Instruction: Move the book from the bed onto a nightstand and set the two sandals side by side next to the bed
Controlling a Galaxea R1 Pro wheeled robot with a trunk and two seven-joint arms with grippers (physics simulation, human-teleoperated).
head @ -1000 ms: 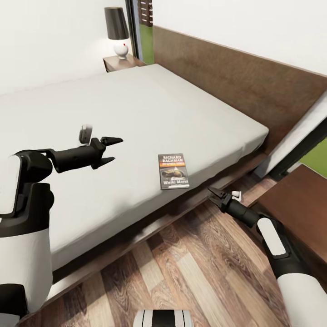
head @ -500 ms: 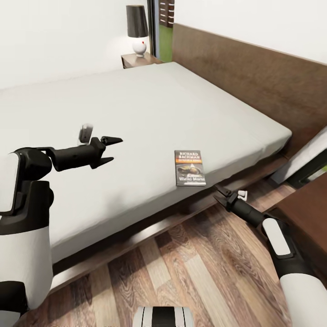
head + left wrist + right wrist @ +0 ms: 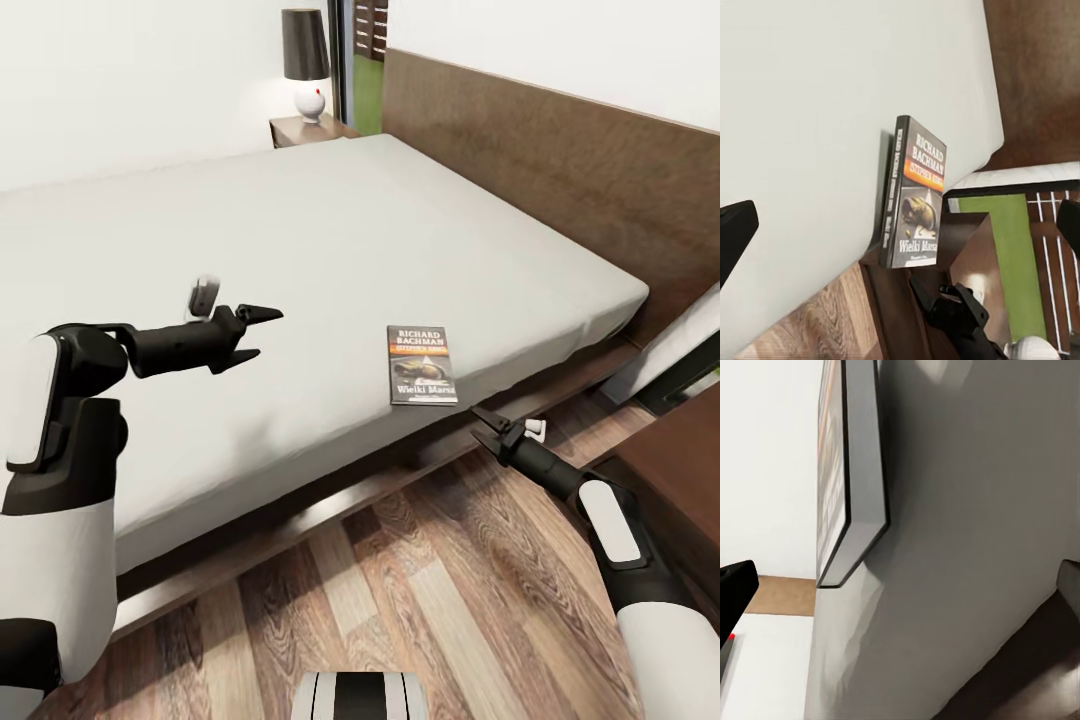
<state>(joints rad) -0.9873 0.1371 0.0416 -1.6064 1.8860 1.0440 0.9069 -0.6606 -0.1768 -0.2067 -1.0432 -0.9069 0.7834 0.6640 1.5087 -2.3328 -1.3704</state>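
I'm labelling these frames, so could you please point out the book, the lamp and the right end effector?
book [image 3: 422, 364]: head view, middle of front cover.
lamp [image 3: 304, 44]: head view, dark shade.
right end effector [image 3: 483, 424]: head view, between fingertips.

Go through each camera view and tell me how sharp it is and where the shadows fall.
Head view: sharp throughout, the book title readable, even soft light, a faint shadow under the left gripper on the bed. Left wrist view: book crisp with a soft shadow beside it on the mattress. Right wrist view: very close, the book edge-on, slightly soft, casting a grey shadow.
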